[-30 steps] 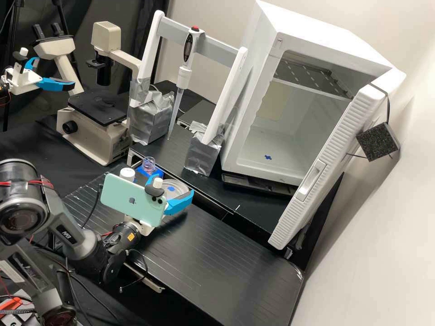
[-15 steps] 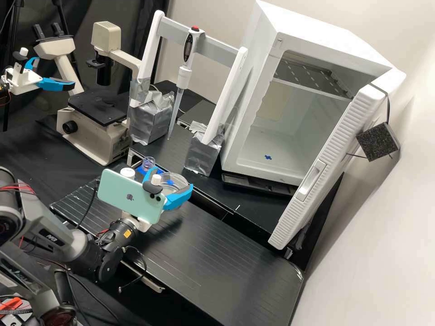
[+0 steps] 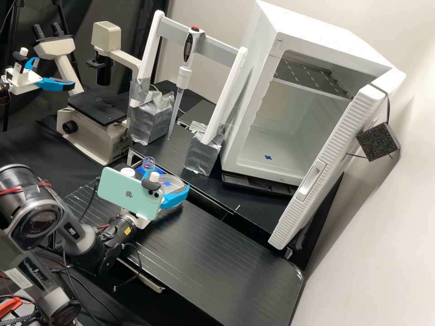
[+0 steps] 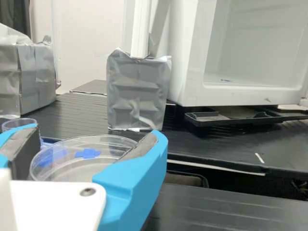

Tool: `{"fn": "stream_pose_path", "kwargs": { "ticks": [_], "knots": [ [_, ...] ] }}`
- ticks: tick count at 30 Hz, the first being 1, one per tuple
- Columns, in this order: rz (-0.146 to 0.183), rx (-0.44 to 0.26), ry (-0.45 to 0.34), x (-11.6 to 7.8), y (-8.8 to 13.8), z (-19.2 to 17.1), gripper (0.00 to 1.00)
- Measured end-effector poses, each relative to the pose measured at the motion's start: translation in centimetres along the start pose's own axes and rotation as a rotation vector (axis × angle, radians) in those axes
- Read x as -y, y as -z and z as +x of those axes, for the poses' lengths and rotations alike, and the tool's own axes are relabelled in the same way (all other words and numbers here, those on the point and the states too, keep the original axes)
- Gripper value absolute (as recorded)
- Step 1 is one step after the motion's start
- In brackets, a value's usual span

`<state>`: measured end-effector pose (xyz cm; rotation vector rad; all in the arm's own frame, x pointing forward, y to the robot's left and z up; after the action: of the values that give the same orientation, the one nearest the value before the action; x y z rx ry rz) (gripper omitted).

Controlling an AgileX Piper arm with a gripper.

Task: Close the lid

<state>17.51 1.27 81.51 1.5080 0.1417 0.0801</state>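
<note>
The clear petri dish (image 4: 77,169) is pinched by the gripper (image 4: 92,134) near the clear-necked bottle (image 3: 148,163). Whether it is fully closed cannot be told; release, at least, is judged to be left.

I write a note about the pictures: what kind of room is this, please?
It looks like a laboratory, probably for biology or cell work: a microscope stands at the back, a pipette hangs on a frame, and a white cabinet like an incubator stands open.

A clear, round petri dish (image 4: 72,171) with a blue patch is resting nearly level between the gripper (image 3: 169,179)'s blue fingers (image 4: 137,175).
</note>
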Motion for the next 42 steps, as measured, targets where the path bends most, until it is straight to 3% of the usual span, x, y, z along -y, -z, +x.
{"fn": "stream_pose_path", "kwargs": {
  "ticks": [12,18,26,40,41,42],
  "knots": [
    [-0.039,-0.058,0.090,-0.5,-0.2,-1.2,0.00],
    [-0.015,-0.047,0.107,-0.2,-0.5,-1.0,0.00],
    [0.002,-0.004,0.062,-0.2,-1.2,-0.6,0.00],
    [0.015,0.025,0.050,-0.3,-1.6,-0.6,0.00],
    [0.022,0.030,0.049,-0.2,-1.7,-0.5,1.00],
    [0.029,0.032,0.053,-0.1,-1.7,-0.4,1.00]
  ]
}}
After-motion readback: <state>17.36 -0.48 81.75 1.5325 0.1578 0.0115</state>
